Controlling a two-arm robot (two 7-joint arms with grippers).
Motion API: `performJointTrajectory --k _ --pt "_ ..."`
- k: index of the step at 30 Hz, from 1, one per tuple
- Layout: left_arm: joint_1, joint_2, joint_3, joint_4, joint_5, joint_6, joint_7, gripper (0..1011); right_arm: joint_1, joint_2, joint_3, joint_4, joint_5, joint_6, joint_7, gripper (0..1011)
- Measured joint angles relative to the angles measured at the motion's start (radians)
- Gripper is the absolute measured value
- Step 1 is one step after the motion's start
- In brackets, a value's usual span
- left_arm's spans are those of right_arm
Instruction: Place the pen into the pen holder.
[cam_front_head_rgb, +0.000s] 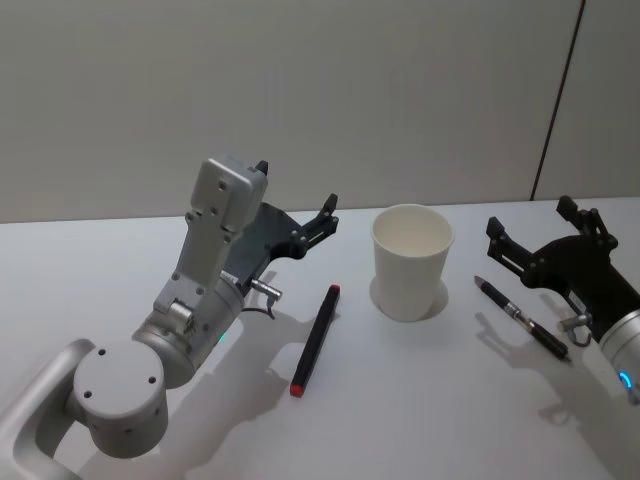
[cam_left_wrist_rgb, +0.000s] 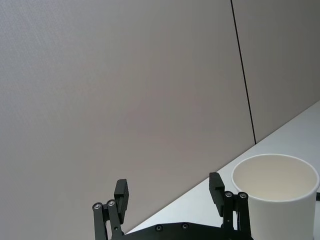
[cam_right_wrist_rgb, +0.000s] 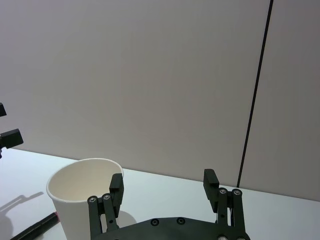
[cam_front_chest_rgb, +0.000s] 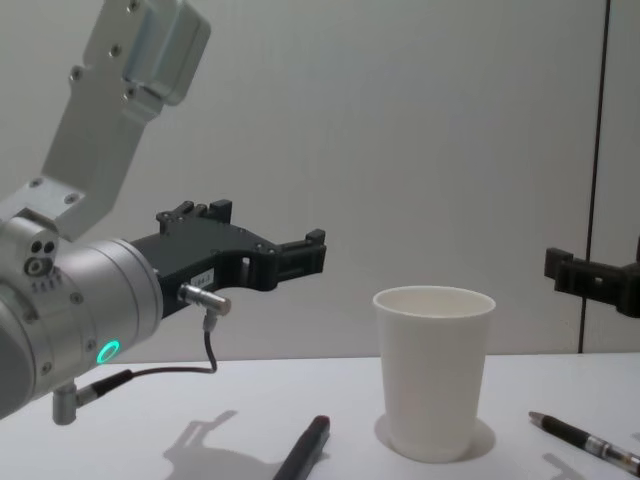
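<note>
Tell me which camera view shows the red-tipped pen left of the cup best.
The head view: the red-tipped pen lies there at full length on the table, left of the cup. The chest view catches one end at its bottom edge; the right wrist view, a short stretch beside the cup.

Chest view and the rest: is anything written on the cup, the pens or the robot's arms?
Nothing can be read.
Paper cup: plain white, no print.
Small white label on the left pincer: too small to read.
Red-ended pen and black pen: no legible marking.
</note>
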Motion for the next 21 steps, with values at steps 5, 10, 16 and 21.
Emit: performJointTrajectory --k 5,10,16,21 --pt "0.0 0.0 0.0 0.0 0.0 0.0 0.0 1001 0.0 0.0 0.0 0.0 0.0 0.0 0.0 1001" --pt "0.0 0.0 0.0 0.0 0.0 0.0 0.0 1001 0.0 0.0 0.0 0.0 0.0 0.0 0.0 1001" --pt "0.0 0.0 0.0 0.0 0.0 0.0 0.0 1001 -0.003 0.005 0.004 -0.003 0.004 0.004 0.0 1001" --pt "0.0 0.0 0.0 0.0 0.0 0.0 0.0 1001 -0.013 0.018 0.015 -0.016 0.016 0.018 -0.001 1001"
